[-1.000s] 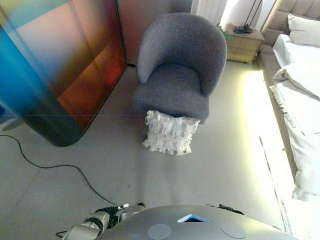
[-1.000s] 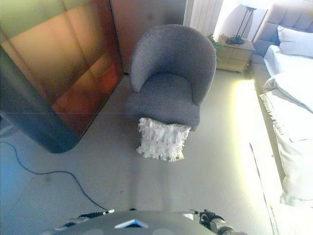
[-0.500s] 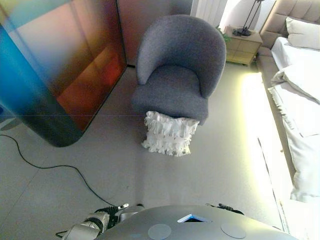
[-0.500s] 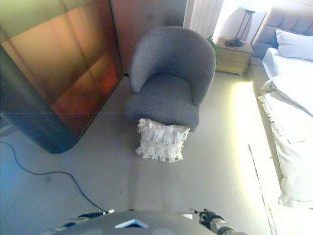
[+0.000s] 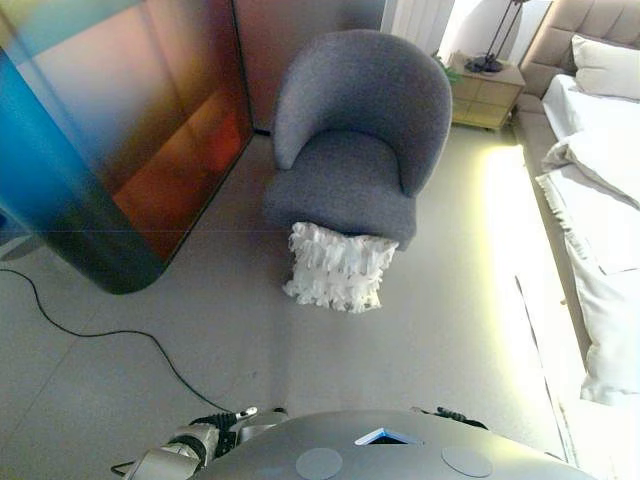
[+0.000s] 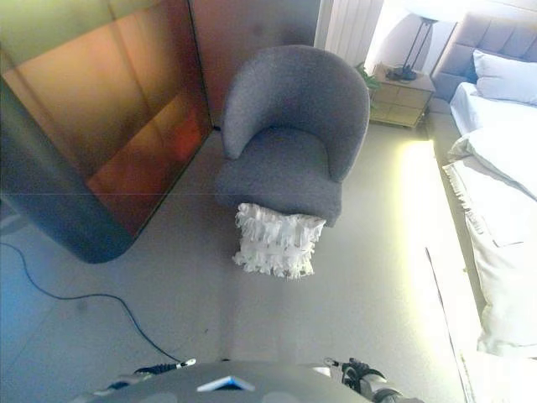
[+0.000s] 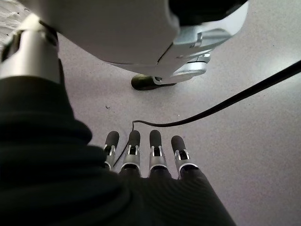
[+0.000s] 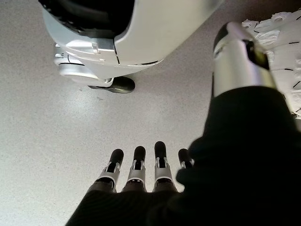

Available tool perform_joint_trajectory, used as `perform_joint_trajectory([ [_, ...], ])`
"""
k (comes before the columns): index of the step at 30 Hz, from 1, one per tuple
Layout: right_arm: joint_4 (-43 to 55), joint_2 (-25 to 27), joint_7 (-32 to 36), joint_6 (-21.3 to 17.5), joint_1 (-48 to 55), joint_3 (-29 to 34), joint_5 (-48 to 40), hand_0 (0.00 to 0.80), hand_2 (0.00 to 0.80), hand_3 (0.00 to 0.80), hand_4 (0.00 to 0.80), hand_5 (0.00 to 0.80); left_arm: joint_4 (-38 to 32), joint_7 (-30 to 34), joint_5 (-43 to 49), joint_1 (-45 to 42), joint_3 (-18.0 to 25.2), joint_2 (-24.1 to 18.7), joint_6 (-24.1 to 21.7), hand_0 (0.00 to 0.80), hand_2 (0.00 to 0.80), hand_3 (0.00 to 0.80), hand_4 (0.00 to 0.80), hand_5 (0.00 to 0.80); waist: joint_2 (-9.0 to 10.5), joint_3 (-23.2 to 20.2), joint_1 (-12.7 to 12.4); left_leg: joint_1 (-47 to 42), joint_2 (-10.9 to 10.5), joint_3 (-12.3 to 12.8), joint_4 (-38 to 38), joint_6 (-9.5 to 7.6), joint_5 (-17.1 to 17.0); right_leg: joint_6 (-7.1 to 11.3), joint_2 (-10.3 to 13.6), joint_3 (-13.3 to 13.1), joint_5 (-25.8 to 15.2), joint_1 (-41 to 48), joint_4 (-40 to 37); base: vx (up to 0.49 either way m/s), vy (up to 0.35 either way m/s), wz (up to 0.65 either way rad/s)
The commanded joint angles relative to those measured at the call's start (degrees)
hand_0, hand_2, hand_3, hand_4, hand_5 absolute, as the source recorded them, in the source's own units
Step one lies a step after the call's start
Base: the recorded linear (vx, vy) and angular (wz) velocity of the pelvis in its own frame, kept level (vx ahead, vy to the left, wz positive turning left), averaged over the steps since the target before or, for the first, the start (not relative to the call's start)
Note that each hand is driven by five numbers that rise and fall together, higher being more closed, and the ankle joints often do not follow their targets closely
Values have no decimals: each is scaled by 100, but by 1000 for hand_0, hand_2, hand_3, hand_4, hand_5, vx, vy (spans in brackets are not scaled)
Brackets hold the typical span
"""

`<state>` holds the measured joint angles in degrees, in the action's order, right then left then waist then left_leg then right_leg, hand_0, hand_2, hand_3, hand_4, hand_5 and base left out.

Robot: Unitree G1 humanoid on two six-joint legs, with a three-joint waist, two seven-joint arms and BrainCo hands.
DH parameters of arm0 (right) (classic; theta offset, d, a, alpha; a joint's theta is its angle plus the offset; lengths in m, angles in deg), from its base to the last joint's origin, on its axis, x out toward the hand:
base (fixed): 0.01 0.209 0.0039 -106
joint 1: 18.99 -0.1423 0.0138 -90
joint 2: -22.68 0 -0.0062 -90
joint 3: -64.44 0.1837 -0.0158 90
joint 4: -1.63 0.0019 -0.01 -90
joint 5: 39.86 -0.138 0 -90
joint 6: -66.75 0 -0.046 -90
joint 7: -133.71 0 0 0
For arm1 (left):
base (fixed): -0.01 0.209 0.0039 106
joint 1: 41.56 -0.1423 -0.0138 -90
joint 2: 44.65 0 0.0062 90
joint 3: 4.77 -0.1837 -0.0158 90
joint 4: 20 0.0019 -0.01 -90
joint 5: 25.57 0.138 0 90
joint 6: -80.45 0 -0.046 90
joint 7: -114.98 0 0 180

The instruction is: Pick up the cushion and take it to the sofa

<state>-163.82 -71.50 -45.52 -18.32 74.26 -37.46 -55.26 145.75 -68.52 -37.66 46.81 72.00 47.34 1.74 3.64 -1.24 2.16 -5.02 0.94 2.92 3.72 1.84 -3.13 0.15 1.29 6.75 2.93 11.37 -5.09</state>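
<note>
A white ruffled cushion (image 5: 340,267) stands on the floor, leaning against the front of the grey armchair (image 5: 360,130) ahead of me. It also shows in the right wrist view (image 8: 282,56). My left hand (image 7: 141,157) hangs at my side above the floor, fingers straight and empty. My right hand (image 8: 138,172) hangs the same way on the other side, fingers straight and empty. Both hands are well short of the cushion.
A tall glossy coloured cabinet (image 5: 120,130) stands to the left of the armchair. A bed with white bedding (image 5: 600,200) runs along the right side. A bedside table with a lamp (image 5: 485,85) stands at the back right. Open floor lies between me and the cushion.
The camera has shifted slightly, so the whole scene sits a little lower. The cushion and both hands have not moved.
</note>
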Motion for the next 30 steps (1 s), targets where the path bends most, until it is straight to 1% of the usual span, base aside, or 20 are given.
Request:
perform_joint_trajectory([
  [1, -217, 138, 32, 98, -600, -22, 34, 0, 0, 0, 0, 0, 224, -159, -203, 367, 252, 172, -214, 0, 0, 0, 0, 0, 122, 570, -224, 584, 172, 475, -2285, -270, 728, -45, 14, -123, -232, -536, 280, -32, -167, 8],
  [2, -203, 163, 37, 116, -620, -45, 30, 0, 0, 0, 0, 0, 217, -136, -248, 359, 270, 178, -215, 0, 0, 0, 0, 0, 139, 635, -251, 834, 196, 468, -2717, -310, 687, -104, 4, -147, -224, -560, 360, -15, -152, 16],
  [3, -191, 217, 60, 107, -643, -68, 2, 0, 0, 0, 0, 0, 203, -94, -352, 350, 302, 183, -156, 0, 0, 0, 0, 0, 106, 760, -323, 1178, 152, 372, -3046, -346, 625, -160, -62, -233, -189, -528, 449, 15, -89, 18],
  [4, -184, 240, 60, 101, -674, -77, -34, 0, 0, 0, 0, 0, 214, -117, -431, 315, 351, 191, -167, 0, 0, 0, 0, 0, 58, 850, -400, 1397, 41, 311, -2966, -321, 509, -152, -123, -311, -132, -451, 487, 59, -48, 6],
  [6, -196, 261, 76, 91, -711, -35, 30, 0, 0, 0, 0, 0, 232, -173, -563, 248, 442, 204, -197, 0, 0, 0, 0, 0, -36, 921, -477, 1553, -63, 277, -2512, -244, 277, -141, -233, -390, 0, -333, 516, 153, 4, -21],
  [7, -233, 268, 95, 78, -715, -17, 114, 0, 0, 0, 0, 0, 243, -198, -626, 204, 478, 193, -198, 0, 0, 0, 0, 0, -117, 932, -508, 1581, -64, 366, -2024, -162, 77, -131, -318, -404, 84, -226, 521, 265, 26, -19],
  [9, -264, 269, 96, 38, -670, 14, 193, 0, 0, 0, 0, 0, 244, -208, -615, 129, 500, 192, -205, 0, 0, 0, 0, 0, -203, 899, -553, 1615, -127, 517, -1368, -109, -123, -111, -416, -410, 209, -42, 509, 323, 31, 4],
  [12, -323, 276, 83, 35, -620, 59, 171, 0, 0, 0, 0, 0, 281, -140, -559, 8, 492, 171, -235, 0, 0, 0, 0, 0, -346, 784, -661, 1643, -174, 554, -321, -10, -519, -142, -642, -551, 623, 330, 677, 440, 33, 17],
  [14, -392, 261, 77, 64, -620, 82, 158, 0, 0, 0, 0, 0, 324, -70, -523, -43, 498, 169, -264, 0, 0, 0, 0, 0, -366, 711, -709, 1641, -183, 579, 125, -3, -492, -153, -720, -669, 874, 490, 835, 491, 40, 19],
  [17, -473, 240, 52, 160, -584, 123, 177, 0, 0, 0, 0, 0, 335, -21, -449, -109, 496, 190, -179, 0, 0, 0, 0, 0, -373, 614, -741, 1862, -56, 593, 128, 62, -329, -170, -753, -669, 1276, 693, 1057, 576, 56, -13],
  [19, -524, 223, 41, 232, -554, 160, 196, 0, 0, 0, 0, 0, 357, 2, -366, -136, 510, 198, -174, 0, 0, 0, 0, 0, -362, 566, -755, 1934, 6, 586, 128, 84, -325, -159, -734, -665, 1449, 772, 1222, 628, 75, -24],
  [22, -555, 238, 48, 354, -539, 185, 172, 0, 0, 0, 0, 0, 375, 27, -361, -121, 498, 188, -121, 0, 0, 0, 0, 0, -353, 546, -810, 2018, 39, 452, 128, 63, -392, -107, -652, -708, 1608, 831, 1571, 723, 122, -17],
  [23, -542, 238, 20, 406, -552, 169, 63, 0, 0, 0, 0, 0, 378, 23, -420, -89, 497, 155, -86, 0, 0, 0, 0, 0, -292, 553, -838, 1987, -39, 349, 128, -18, -334, -30, -527, -669, 1546, 836, 1796, 760, 159, -30],
  [24, -564, 233, 20, 416, -570, 202, 33, 0, 0, 0, 0, 0, 389, 21, -441, -87, 529, 138, -95, 0, 0, 0, 0, 0, -289, 541, -859, 2018, -42, 311, 128, -31, -379, 73, -461, -669, 1361, 795, 1975, 799, 168, -30],
  [25, -573, 219, 31, 431, -581, 274, 15, 0, 0, 0, 0, 0, 410, 23, -422, -76, 583, 99, -151, 0, 0, 0, 0, 0, -220, 546, -879, 1958, -151, 178, 108, -119, -383, 208, -317, -682, 1132, 754, 2297, 770, 157, -23],
  [26, -560, 210, 66, 416, -572, 324, 58, 0, 0, 0, 0, 0, 396, 43, -409, -66, 621, 56, -195, 0, 0, 0, 0, 0, -165, 548, -896, 1968, -239, 61, -167, -186, -353, 331, -192, -674, 857, 716, 2522, 645, 124, -7],
  [27, -559, 206, 83, 393, -569, 342, 101, 0, 0, 0, 0, 0, 383, 53, -416, -56, 633, 38, -215, 0, 0, 0, 0, 0, -156, 532, -907, 2007, -256, 23, -337, -211, -341, 381, -154, -667, 710, 681, 2596, 684, 119, 1],
  [28, -527, 185, 151, 302, -563, 347, 232, 0, 0, 0, 0, 0, 370, 40, -456, -21, 681, -13, -277, 0, 0, 0, 0, 0, -92, 502, -946, 2015, -363, -42, -636, -333, -229, 532, -15, -593, 369, 616, 2965, 696, 107, 3],
  [29, -472, 164, 179, 208, -552, 359, 245, 0, 0, 0, 0, 0, 341, 0, -434, 14, 710, -60, -267, 0, 0, 0, 0, 0, -38, 465, -952, 1941, -461, -41, -686, -438, -147, 675, 70, -572, 28, 522, 3237, 787, 113, -1],
  [30, -398, 153, 210, 115, -537, 363, 237, 0, 0, 0, 0, 0, 295, -13, -346, 65, 678, -110, -230, 0, 0, 0, 0, 0, -38, 416, -937, 1875, -507, -51, -734, -524, -62, 753, 59, -578, -242, 360, 3475, 613, 72, -10],
])
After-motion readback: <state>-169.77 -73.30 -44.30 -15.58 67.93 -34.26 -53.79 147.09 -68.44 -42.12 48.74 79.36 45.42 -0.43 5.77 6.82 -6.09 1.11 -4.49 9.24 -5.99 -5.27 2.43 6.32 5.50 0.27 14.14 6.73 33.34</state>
